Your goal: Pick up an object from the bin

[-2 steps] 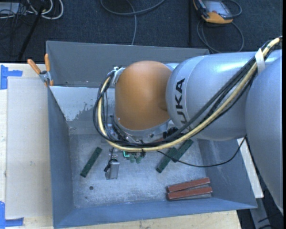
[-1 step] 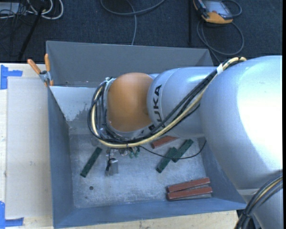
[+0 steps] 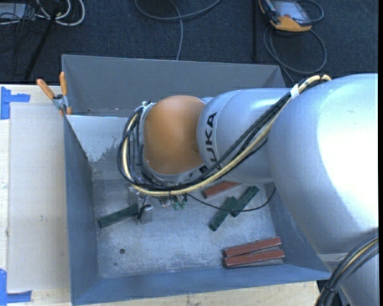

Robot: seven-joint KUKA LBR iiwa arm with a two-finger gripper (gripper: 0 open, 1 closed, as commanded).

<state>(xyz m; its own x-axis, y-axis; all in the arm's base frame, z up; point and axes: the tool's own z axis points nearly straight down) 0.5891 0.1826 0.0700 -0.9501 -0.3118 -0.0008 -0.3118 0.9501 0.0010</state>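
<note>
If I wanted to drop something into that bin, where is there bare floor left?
The widest bare patch is the near-left floor, between the dark green stick, the front wall and the two red-brown bars. It is crowded on the right, where green sticks and another red-brown bar lie beside the arm, with the end effector mid-bin.

gripper (image 3: 142, 210): mostly covered by the orange cover (image 3: 172, 132) above it
dark green strip (image 3: 118, 217): right end hidden under the gripper
reddish-brown bar (image 3: 221, 189): left end hidden beneath the arm (image 3: 255, 132)
dark speck (image 3: 122, 252): too small to identify
</note>
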